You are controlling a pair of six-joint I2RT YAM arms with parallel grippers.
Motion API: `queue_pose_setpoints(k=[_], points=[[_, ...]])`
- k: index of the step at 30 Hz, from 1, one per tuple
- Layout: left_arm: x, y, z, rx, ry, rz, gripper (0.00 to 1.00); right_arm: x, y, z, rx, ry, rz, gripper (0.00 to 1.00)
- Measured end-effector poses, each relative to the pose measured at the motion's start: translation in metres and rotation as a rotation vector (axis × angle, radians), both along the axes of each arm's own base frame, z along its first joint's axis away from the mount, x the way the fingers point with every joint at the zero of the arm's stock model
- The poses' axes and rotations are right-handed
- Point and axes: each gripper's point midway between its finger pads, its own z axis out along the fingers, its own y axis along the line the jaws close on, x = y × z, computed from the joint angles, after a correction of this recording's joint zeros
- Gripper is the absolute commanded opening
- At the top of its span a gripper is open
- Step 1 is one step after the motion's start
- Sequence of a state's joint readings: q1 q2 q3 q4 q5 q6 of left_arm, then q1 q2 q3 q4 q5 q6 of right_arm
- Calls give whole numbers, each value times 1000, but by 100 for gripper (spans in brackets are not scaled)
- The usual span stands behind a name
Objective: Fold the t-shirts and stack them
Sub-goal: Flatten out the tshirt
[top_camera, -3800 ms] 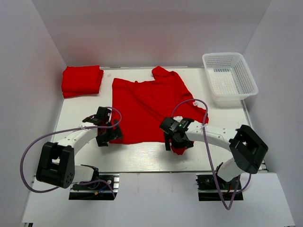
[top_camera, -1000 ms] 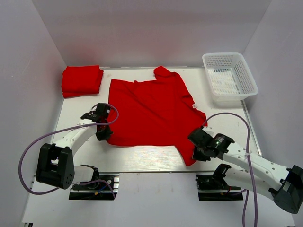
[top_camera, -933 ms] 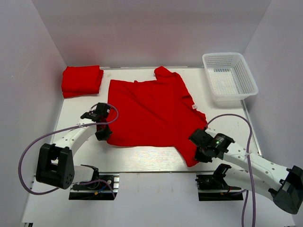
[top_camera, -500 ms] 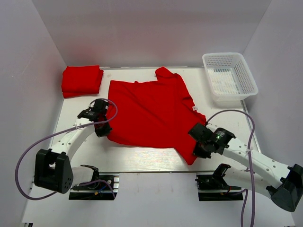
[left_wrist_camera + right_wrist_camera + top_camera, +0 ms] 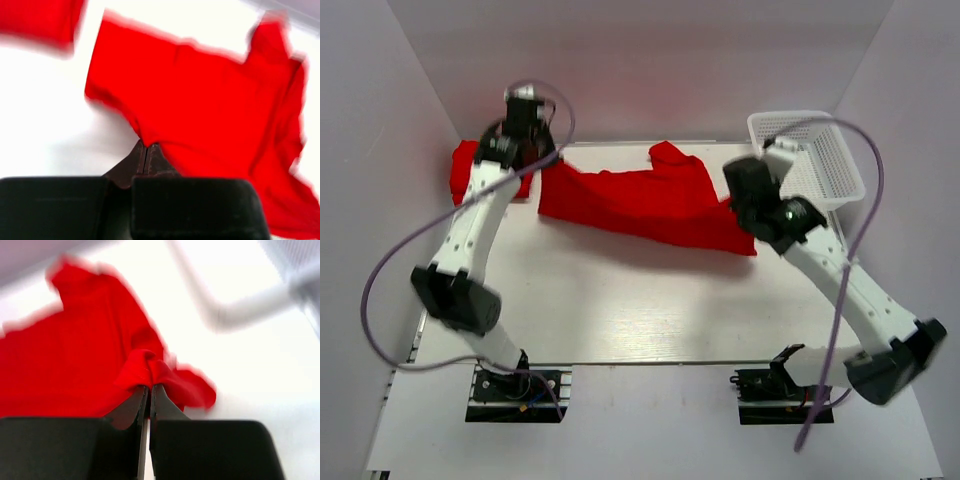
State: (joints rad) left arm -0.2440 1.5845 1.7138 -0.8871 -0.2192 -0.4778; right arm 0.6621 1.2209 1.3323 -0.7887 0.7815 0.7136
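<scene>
A red t-shirt [image 5: 640,205] hangs stretched between my two grippers above the back half of the table, its sleeve [image 5: 665,155] resting near the back wall. My left gripper [image 5: 538,165] is shut on the shirt's left corner; in the left wrist view the gripper [image 5: 145,146] pinches the hem with the cloth [image 5: 210,100] spread beyond. My right gripper [image 5: 733,207] is shut on the right corner; in the right wrist view the gripper [image 5: 149,387] clamps a bunched fold of the shirt [image 5: 75,355]. A folded red t-shirt [image 5: 465,170] lies at the back left, partly behind my left arm.
The white mesh basket [image 5: 830,165] stands at the back right, partly behind my right arm. The folded t-shirt [image 5: 40,20] shows at the top left of the left wrist view. White walls close the table [image 5: 640,310] on three sides.
Both arms have swung up and towards the back wall, lifting the shirt's near edge off the table and carrying it back. The right gripper has closed fully on its corner.
</scene>
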Motion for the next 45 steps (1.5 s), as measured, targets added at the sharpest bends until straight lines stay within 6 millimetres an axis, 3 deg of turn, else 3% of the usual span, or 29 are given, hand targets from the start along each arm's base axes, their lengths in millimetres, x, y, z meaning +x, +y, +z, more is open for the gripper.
queue_pose_setpoints(k=[3,4,6,8,10,12,16,18,20,24,26,29,34,37,40,43,45], points=[[61,-6,66,34,-139,-22,0,54,-4,57,-64,-134,-18,0],[80,-9,94,37,-218,-35,0,72,-4,87,-80,-200,-19,0],[92,-10,132,53,-332,-61,0,94,-4,151,-86,-342,-24,0],[80,-7,158,75,-406,-89,0,96,-11,220,-102,-491,-27,0],[49,0,174,99,-451,-121,0,83,-23,273,-116,-607,-43,0],[12,8,215,115,-554,-138,0,57,-44,320,-125,-720,-78,0],[-72,21,334,115,-894,-156,0,-6,-85,362,-126,-852,-107,0],[-120,26,381,112,-1049,-176,0,-40,-103,379,-115,-913,-101,0],[-165,29,409,108,-1166,-207,0,-73,-117,402,-89,-996,-79,0],[-241,34,440,96,-1333,-265,0,-131,-135,442,-39,-1160,-15,0],[-266,33,447,93,-1385,-303,0,-155,-142,452,-24,-1221,16,0],[-287,28,450,90,-1420,-358,0,-178,-147,454,-16,-1272,53,0],[-283,22,445,77,-1404,-384,0,-190,-150,458,-36,-1310,66,0],[-259,18,428,72,-1339,-384,0,-164,-148,446,-82,-1268,0,0],[-212,14,388,65,-1208,-354,0,-113,-136,409,-166,-1153,-76,0],[-140,11,312,60,-997,-284,0,-38,-108,341,-278,-963,-116,0],[-93,11,239,64,-814,-227,0,9,-88,286,-355,-829,-110,0]])
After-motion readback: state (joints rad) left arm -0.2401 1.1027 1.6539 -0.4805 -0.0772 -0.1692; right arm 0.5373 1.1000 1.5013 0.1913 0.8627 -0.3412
